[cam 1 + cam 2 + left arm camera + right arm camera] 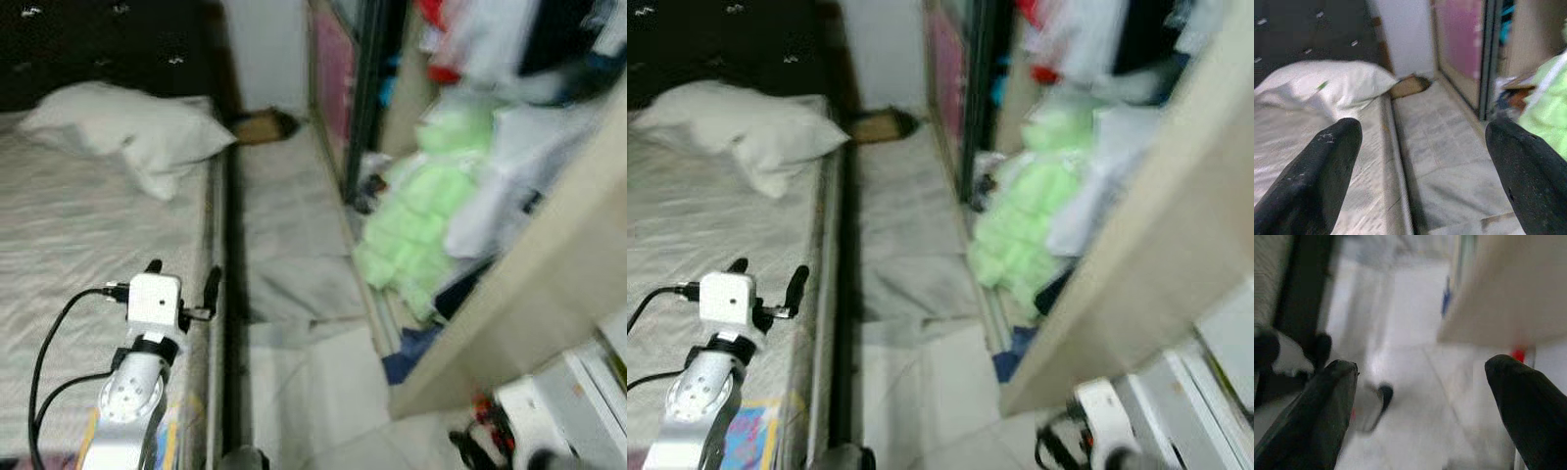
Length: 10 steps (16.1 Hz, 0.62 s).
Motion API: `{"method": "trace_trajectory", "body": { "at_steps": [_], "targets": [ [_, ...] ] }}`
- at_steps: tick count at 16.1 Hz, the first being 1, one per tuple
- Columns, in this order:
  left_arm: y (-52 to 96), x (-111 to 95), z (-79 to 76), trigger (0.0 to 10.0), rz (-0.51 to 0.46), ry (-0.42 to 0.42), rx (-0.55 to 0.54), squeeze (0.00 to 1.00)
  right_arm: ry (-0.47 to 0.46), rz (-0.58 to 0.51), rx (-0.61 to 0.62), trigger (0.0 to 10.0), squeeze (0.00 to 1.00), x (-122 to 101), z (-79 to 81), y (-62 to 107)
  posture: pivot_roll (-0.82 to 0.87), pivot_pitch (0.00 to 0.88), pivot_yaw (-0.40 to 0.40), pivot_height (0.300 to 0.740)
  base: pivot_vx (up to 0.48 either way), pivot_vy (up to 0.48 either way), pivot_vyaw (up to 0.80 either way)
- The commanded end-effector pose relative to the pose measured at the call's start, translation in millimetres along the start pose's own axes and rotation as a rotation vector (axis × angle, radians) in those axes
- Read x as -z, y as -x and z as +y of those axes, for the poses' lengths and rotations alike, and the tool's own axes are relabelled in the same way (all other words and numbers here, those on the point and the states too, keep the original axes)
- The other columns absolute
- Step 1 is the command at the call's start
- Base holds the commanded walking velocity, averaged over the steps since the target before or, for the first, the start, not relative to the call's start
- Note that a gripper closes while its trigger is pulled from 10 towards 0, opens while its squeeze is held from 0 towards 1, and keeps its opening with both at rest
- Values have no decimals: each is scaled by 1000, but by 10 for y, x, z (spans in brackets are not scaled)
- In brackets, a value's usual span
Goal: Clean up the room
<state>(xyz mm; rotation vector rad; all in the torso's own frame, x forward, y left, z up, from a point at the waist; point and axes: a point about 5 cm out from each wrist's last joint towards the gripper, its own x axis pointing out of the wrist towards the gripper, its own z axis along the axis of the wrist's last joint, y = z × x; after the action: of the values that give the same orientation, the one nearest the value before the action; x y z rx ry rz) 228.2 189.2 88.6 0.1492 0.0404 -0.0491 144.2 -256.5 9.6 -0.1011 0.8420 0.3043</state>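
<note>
Left gripper [182,279], jaws open and empty, hovers over the bed [69,245] edge; right gripper [1420,416], jaws also open, hangs low above the floor. Green clothing [416,230] spills from the wardrobe [549,264]: approach squarely, grasp loose folds.

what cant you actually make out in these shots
- Brown thing on the floor at the head of the bed: too blurred and small in the eye views to identify.
- Pile in the wardrobe beside the green bundle: motion blur merges the items.
- Right tool: open, but the floor objects beyond it are smeared.
- Left tool: open over the mattress edge; nothing held.
</note>
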Motion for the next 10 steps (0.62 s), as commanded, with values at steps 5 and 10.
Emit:
{"method": "trace_trajectory", "body": {
  "at_steps": [5, 10],
  "targets": [
    [23, 24, 15, 10000, 15, -11, -3, 0, 46, -84, -84, 10000, 0, -187, 0, -124, -25, 64, -4, 740, 0, 0, 800],
    [0, 34, 2, 10000, 22, -14, 16, 0, 378, 10, -317, 10000, 0, -481, 15, 36, -34, 69, 1, 740, 0, 0, 778]
  ]
}}
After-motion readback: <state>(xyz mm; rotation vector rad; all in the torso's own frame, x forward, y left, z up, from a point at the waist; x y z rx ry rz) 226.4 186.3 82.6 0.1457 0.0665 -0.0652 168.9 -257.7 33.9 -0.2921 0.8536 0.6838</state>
